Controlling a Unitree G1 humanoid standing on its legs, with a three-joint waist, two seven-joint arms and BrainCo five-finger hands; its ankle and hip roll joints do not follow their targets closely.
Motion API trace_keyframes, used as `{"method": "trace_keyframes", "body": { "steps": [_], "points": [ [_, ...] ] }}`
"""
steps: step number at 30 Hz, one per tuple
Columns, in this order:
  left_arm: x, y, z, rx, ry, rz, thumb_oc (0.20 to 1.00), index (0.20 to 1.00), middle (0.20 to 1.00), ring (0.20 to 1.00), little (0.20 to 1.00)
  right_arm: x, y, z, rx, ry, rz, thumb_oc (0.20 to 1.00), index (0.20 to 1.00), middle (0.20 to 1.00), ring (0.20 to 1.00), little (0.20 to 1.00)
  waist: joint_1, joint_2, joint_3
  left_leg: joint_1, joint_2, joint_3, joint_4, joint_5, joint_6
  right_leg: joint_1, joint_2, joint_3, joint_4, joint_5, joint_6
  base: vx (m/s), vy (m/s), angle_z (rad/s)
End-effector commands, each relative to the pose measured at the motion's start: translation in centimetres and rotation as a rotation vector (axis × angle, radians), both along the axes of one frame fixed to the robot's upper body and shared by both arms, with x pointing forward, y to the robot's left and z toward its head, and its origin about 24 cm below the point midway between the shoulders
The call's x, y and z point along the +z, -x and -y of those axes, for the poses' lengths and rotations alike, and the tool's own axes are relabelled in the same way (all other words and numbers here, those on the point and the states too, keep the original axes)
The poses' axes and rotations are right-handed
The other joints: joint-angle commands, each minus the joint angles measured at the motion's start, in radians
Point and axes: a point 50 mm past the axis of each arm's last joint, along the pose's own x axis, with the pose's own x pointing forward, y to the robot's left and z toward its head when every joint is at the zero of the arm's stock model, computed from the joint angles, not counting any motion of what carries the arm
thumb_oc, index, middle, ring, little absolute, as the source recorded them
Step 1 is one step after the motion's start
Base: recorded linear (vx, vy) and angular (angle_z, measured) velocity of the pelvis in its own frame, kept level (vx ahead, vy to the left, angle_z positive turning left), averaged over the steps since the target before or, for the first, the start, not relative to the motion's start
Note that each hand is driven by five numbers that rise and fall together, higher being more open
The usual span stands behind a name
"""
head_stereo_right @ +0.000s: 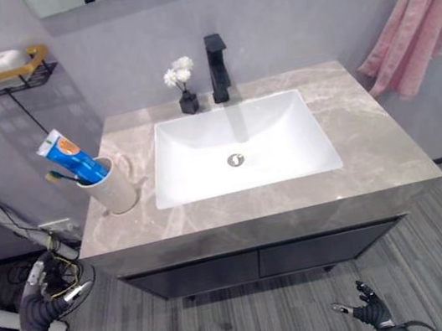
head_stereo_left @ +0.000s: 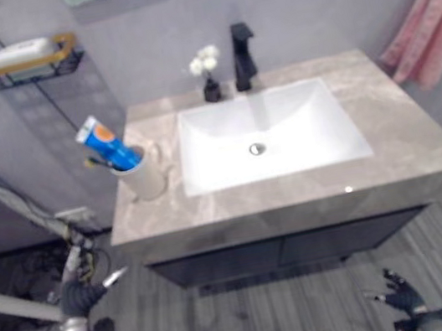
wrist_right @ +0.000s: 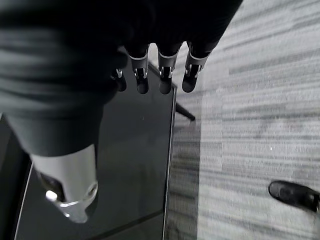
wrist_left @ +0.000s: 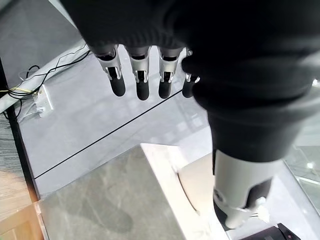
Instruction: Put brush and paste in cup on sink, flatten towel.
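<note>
1. The cup [head_stereo_right: 113, 192] stands on the counter [head_stereo_right: 372, 153], left of the sink [head_stereo_right: 240, 154]. The blue paste [head_stereo_right: 71, 156] and the brush [head_stereo_right: 60, 176] lean out of the cup toward the left.
2. The left hand [head_stereo_right: 37, 296] hangs low beside the cabinet, below and left of the cup, well apart from it, fingers straight and empty.
3. The right hand [head_stereo_right: 365, 308] hangs near the floor in front of the cabinet, fingers relaxed and empty.
4. The head views show the pink towel [head_stereo_right: 410, 27] hanging bunched on a wall hook at the right; the right wrist view shows the dark cabinet front and the striped floor [wrist_right: 260, 125] instead.
5. The paste is a blue tube with an orange mark and a white end.
</note>
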Motion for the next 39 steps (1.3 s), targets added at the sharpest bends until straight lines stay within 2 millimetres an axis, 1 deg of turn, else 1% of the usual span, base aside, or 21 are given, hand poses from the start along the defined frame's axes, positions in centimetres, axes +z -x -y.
{"method": "trace_keyframes", "body": {
  "steps": [1,2,7,9,11,12,14,18,19,20,21,22,23,24,25,27,28,29,35,38,39],
  "points": [
    [4.4,-0.9,-1.5,-0.037,-0.06,0.193,1.0,1.0,1.0,1.0,1.0,0.1,-1.8,-0.9,0.01,-0.023,0.064,1.0,1.0,1.0,1.0,1.0,-0.012,-0.042,0.013,0.007,0.063,-0.038,0.013,-0.073,-0.024,-0.011,-0.051,-0.054,0.006,0.02,0.014,0.0,0.0,0.0],
    [5.0,-1.1,-1.3,-0.06,0.005,0.232,1.0,1.0,1.0,1.0,1.0,-0.1,-1.7,-1.2,0.0,-0.034,0.062,1.0,1.0,1.0,1.0,1.0,-0.011,-0.039,0.014,0.007,0.064,-0.038,0.013,-0.073,-0.024,-0.011,-0.051,-0.056,0.006,0.02,0.014,0.0,0.0,0.0],
    [5.8,-1.2,-0.7,-0.186,0.1,0.246,1.0,1.0,1.0,1.0,1.0,-1.2,-0.8,-2.3,-0.073,-0.109,0.035,1.0,1.0,1.0,1.0,1.0,-0.011,-0.034,0.014,0.012,0.061,-0.025,0.013,-0.079,-0.021,-0.016,-0.056,-0.043,0.006,0.026,0.019,0.0,0.0,0.0],
    [6.0,-1.2,-0.6,-0.196,0.128,0.255,1.0,1.0,1.0,1.0,1.0,-1.2,-0.8,-2.4,-0.069,-0.11,0.035,1.0,1.0,1.0,1.0,1.0,-0.01,-0.034,0.012,0.013,0.061,-0.023,0.013,-0.08,-0.021,-0.017,-0.056,-0.041,0.006,0.026,0.02,0.01,0.016,-0.05],
    [6.2,-1.4,-0.3,-0.256,0.235,0.281,1.0,1.0,1.0,1.0,1.0,-1.4,-0.6,-2.4,-0.068,-0.107,0.022,1.0,1.0,1.0,1.0,1.0,-0.01,-0.034,0.009,0.015,0.058,-0.02,0.013,-0.083,-0.02,-0.019,-0.058,-0.037,0.006,0.028,0.022,0.02,0.02,-0.06],
    [6.2,-1.4,-0.3,-0.256,0.235,0.281,1.0,1.0,1.0,1.0,1.0,-1.4,-0.6,-2.4,-0.068,-0.107,0.022,1.0,1.0,1.0,1.0,1.0,-0.01,-0.034,0.009,0.015,0.058,-0.02,0.013,-0.083,-0.02,-0.019,-0.058,-0.037,0.006,0.028,0.022,0.02,0.03,-0.04],
    [7.1,-1.8,0.3,-0.351,0.331,0.311,1.0,1.0,1.0,1.0,1.0,-1.2,-0.7,-2.2,-0.021,-0.058,0.013,1.0,1.0,1.0,1.0,1.0,-0.012,-0.032,0.006,0.017,0.056,-0.018,0.013,-0.086,-0.018,-0.02,-0.062,-0.034,0.006,0.031,0.025,0.01,0.035,-0.04],
    [7.5,-2.0,0.3,-0.434,0.457,0.314,1.0,1.0,1.0,1.0,1.0,-0.9,-0.7,-2.1,0.03,-0.026,0.012,1.0,1.0,1.0,1.0,1.0,-0.014,-0.033,0.001,0.016,0.052,-0.02,0.013,-0.087,-0.017,-0.021,-0.065,-0.036,0.006,0.036,0.03,0.0,0.02,-0.02],
    [6.7,-2.0,0.1,-0.443,0.537,0.278,1.0,1.0,1.0,1.0,1.0,-0.9,-0.7,-2.0,0.034,-0.022,0.011,1.0,1.0,1.0,1.0,1.0,-0.016,-0.032,0.0,0.015,0.05,-0.02,0.013,-0.087,-0.016,-0.024,-0.067,-0.035,0.006,0.039,0.033,0.0,0.037,0.0],
    [6.3,-1.9,-0.2,-0.444,0.566,0.256,1.0,1.0,1.0,1.0,1.0,-0.8,-0.8,-2.0,0.041,-0.019,0.012,1.0,1.0,1.0,1.0,1.0,-0.016,-0.032,-0.001,0.015,0.049,-0.02,0.013,-0.087,-0.015,-0.024,-0.068,-0.035,0.006,0.04,0.035,0.0,0.043,0.0],
    [4.9,-1.7,-0.4,-0.439,0.665,0.212,1.0,1.0,1.0,1.0,1.0,-0.7,-0.6,-1.9,0.046,-0.023,0.015,1.0,1.0,1.0,1.0,1.0,-0.019,-0.031,0.0,0.016,0.048,-0.018,0.013,-0.089,-0.014,-0.024,-0.07,-0.034,0.006,0.042,0.037,0.0,0.053,-0.02],
    [3.9,-1.3,-0.7,-0.429,0.695,0.167,1.0,1.0,1.0,1.0,1.0,-0.7,-0.5,-1.8,0.026,-0.04,0.024,1.0,1.0,1.0,1.0,1.0,-0.021,-0.032,-0.002,0.017,0.046,-0.016,0.013,-0.09,-0.012,-0.026,-0.072,-0.031,0.006,0.044,0.039,0.01,0.045,-0.04],
    [3.9,-1.3,-0.7,-0.429,0.695,0.167,1.0,1.0,1.0,1.0,1.0,-0.7,-0.5,-1.8,0.026,-0.04,0.024,1.0,1.0,1.0,1.0,1.0,-0.02,-0.032,-0.002,0.017,0.046,-0.016,0.013,-0.09,-0.012,-0.026,-0.072,-0.031,0.006,0.044,0.039,0.01,0.057,-0.07],
    [2.2,-0.9,-0.8,-0.401,0.759,0.115,1.0,1.0,1.0,1.0,1.0,-0.8,-0.1,-1.7,-0.018,-0.063,0.027,1.0,1.0,1.0,1.0,1.0,-0.023,-0.032,0.0,0.018,0.042,-0.016,0.013,-0.092,-0.01,-0.026,-0.075,-0.029,0.006,0.047,0.042,0.0,0.045,-0.07],
    [2.3,-0.8,-0.8,-0.417,0.755,0.109,1.0,1.0,1.0,1.0,1.0,-0.8,0.0,-1.7,-0.019,-0.068,0.031,1.0,1.0,1.0,1.0,1.0,-0.024,-0.032,-0.001,0.016,0.041,-0.015,0.013,-0.093,-0.009,-0.028,-0.076,-0.029,0.006,0.048,0.043,0.0,0.071,-0.06],
    [1.7,-0.2,-1.2,-0.407,0.757,0.075,1.0,1.0,1.0,1.0,1.0,-0.8,0.3,-1.8,-0.007,-0.073,0.025,1.0,1.0,1.0,1.0,1.0,-0.023,-0.034,-0.003,0.016,0.038,-0.014,0.013,-0.095,-0.006,-0.029,-0.08,-0.029,0.006,0.05,0.046,0.0,0.052,-0.03],
    [1.3,0.0,-1.5,-0.395,0.74,0.045,1.0,1.0,1.0,1.0,1.0,-0.8,0.4,-1.8,-0.002,-0.07,0.022,1.0,1.0,1.0,1.0,1.0,-0.024,-0.034,-0.004,0.017,0.037,-0.013,0.013,-0.096,-0.005,-0.028,-0.081,-0.029,0.006,0.05,0.047,0.0,0.07,-0.01],
    [1.6,0.1,-1.7,-0.412,0.69,0.008,1.0,1.0,1.0,1.0,1.0,-0.6,0.2,-1.5,0.011,-0.056,0.028,1.0,1.0,1.0,1.0,1.0,-0.025,-0.036,-0.002,0.018,0.032,-0.014,0.013,-0.098,-0.002,-0.027,-0.085,-0.028,0.006,0.054,0.049,0.0,0.081,0.01],
    [1.5,-0.1,-1.7,-0.444,0.661,-0.036,1.0,1.0,1.0,1.0,1.0,-0.5,-0.2,-1.4,0.038,-0.045,0.022,1.0,1.0,1.0,1.0,1.0,-0.024,-0.042,-0.004,0.019,0.023,-0.016,0.013,-0.103,0.005,-0.027,-0.093,-0.027,0.006,0.059,0.057,0.0,0.051,0.0],
    [2.2,-0.6,-1.4,-0.475,0.618,-0.03,1.0,1.0,1.0,1.0,1.0,-0.5,-0.6,-1.7,0.059,-0.041,0.025,1.0,1.0,1.0,1.0,1.0,-0.024,-0.044,-0.005,0.017,0.017,-0.018,0.013,-0.105,0.008,-0.027,-0.099,-0.029,0.006,0.063,0.06,-0.01,0.028,0.0],
    [2.8,-0.8,-1.1,-0.508,0.598,-0.027,1.0,1.0,1.0,1.0,1.0,-0.5,-0.6,-1.8,0.063,-0.04,0.022,1.0,1.0,1.0,1.0,1.0,-0.024,-0.043,-0.005,0.016,0.015,-0.019,0.013,-0.106,0.009,-0.028,-0.101,-0.029,0.006,0.065,0.061,-0.01,0.045,0.0]
  ]
}}
